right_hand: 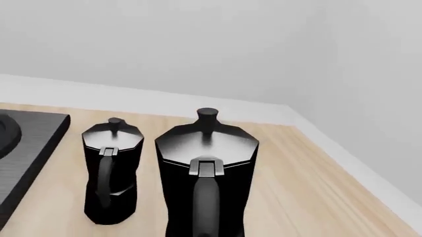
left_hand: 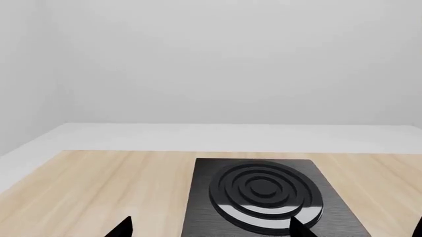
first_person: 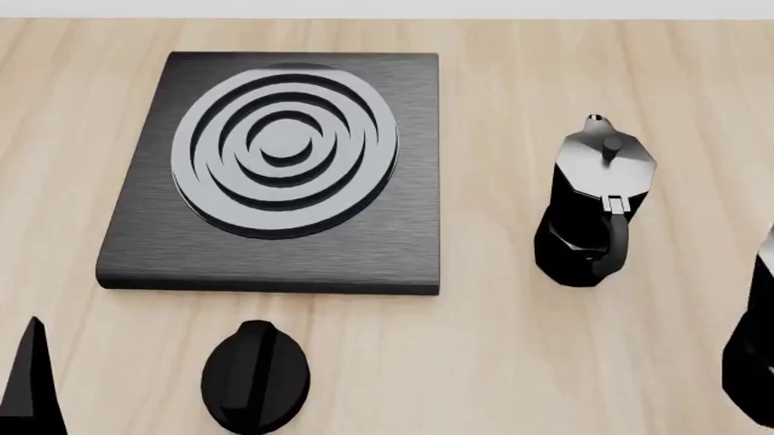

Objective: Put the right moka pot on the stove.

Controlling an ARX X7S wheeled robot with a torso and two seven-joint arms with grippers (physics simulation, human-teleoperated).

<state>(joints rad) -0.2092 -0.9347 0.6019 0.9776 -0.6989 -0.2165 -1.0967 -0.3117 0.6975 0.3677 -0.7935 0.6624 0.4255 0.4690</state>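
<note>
Stove (first_person: pixel 278 240) sits on the bench (first_person: pixel 508 362), left of centre. Knob (first_person: pixel 256 374) lies just in front of it, apart. Twin moka pot (first_person: pixel 595 204) stands upright to the stove's right, well clear. Right moka pot (first_person: pixel 752 353) further right and nearer, cut by the frame edge.

Light wood tabletop (left_hand: pixel 99 187) w/ plain white walls (left_hand: pixel 231 59) behind, even lighting.

Light wooden desk (first_person: pixel 508 362) carrying the stove (first_person: pixel 145 245); knob (first_person: pixel 256 375) just before it, two moka pots (first_person: pixel 593 208) (right_hand: pixel 207 173) beside it.
</note>
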